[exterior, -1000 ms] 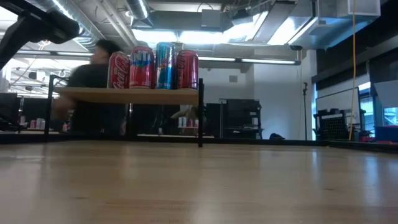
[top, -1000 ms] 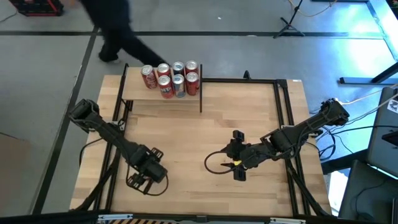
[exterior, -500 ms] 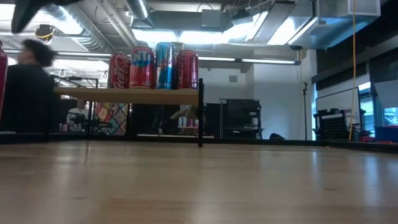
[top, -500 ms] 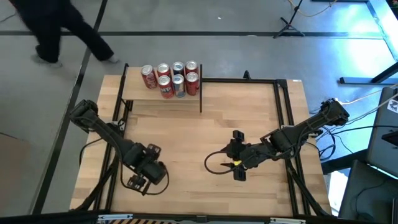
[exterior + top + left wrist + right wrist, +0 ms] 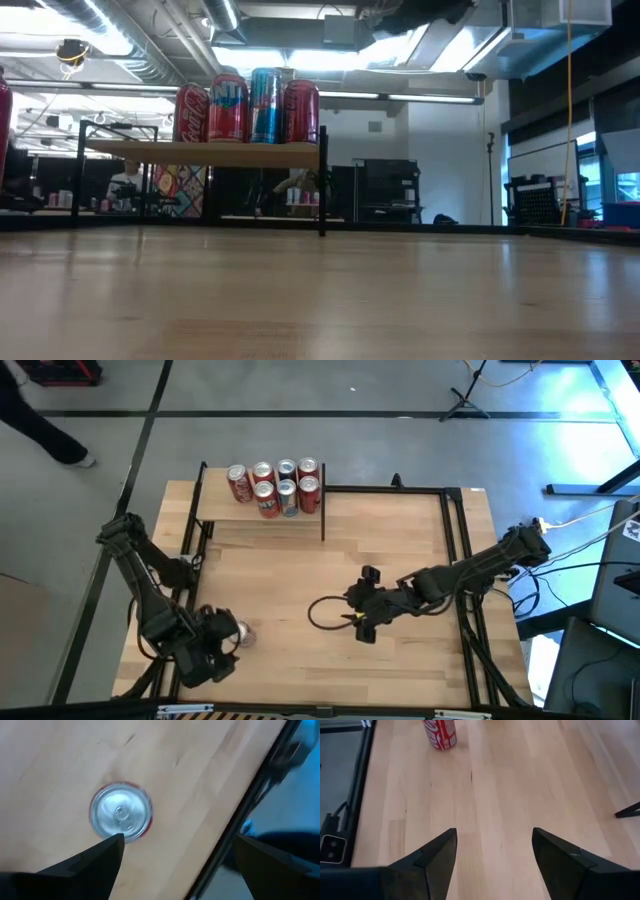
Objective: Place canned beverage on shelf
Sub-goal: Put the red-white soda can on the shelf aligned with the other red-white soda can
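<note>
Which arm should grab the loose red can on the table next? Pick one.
Left. The left gripper hangs open right above the red can, looking down on its top. The right gripper sits mid-table, well away.

Grey floor [image 5: 400, 445], ceiling strip lights [image 5: 400, 97], exposed ducts [image 5: 150, 30].

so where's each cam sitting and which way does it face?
High: overhead, straight down on table; both arms, shelf show.
Low: tabletop height, level toward shelf cans; no gripper.
Left wrist: above loose can; own open fingers.
Right wrist: across the tabletop; own fingers.
Shared: same can in high and right wrist.
</note>
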You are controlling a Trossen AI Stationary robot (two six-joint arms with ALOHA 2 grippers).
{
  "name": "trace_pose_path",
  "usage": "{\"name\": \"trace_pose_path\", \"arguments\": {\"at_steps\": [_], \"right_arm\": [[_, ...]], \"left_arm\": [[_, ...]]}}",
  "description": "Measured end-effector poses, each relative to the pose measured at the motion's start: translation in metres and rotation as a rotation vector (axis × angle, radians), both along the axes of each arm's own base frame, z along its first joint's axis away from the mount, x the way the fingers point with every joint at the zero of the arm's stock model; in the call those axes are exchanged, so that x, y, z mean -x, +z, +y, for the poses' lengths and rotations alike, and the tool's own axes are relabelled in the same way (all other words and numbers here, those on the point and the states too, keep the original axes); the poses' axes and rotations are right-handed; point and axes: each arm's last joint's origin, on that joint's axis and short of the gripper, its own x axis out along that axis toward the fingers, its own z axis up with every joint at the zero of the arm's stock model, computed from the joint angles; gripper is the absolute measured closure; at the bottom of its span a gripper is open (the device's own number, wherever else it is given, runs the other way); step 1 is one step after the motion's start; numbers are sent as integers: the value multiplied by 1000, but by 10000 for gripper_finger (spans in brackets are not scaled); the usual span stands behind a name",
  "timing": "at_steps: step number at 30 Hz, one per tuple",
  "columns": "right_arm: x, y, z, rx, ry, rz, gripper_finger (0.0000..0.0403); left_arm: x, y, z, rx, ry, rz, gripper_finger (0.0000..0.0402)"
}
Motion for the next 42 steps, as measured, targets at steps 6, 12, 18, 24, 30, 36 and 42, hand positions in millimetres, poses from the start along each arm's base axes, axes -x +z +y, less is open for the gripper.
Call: {"name": "trace_pose_path", "arguments": {"at_steps": [6, 12, 18, 24, 30, 36, 42], "right_arm": [[-2, -4, 1, -7, 11, 17, 155], [-1, -4, 2, -31, 35, 28, 155], [-1, -4, 3, -41, 45, 34, 155], [-1, -4, 3, -39, 48, 34, 155], [-1, -4, 3, -37, 67, 38, 155], [-1, -4, 3, -40, 70, 40, 155], [-1, -5, 3, -43, 74, 41, 155]], "left_arm": [[-6, 1, 2, 36, 94, -32, 45], [-9, -4, 20, -41, 243, 57, 45], [-18, -11, 21, -60, 196, 113, 45], [-19, -35, 28, -62, 204, 212, 45], [-26, -55, 30, -22, 161, 212, 45], [-25, -73, 36, -33, 146, 247, 45], [-25, -76, 38, -61, 56, 257, 82]]}}
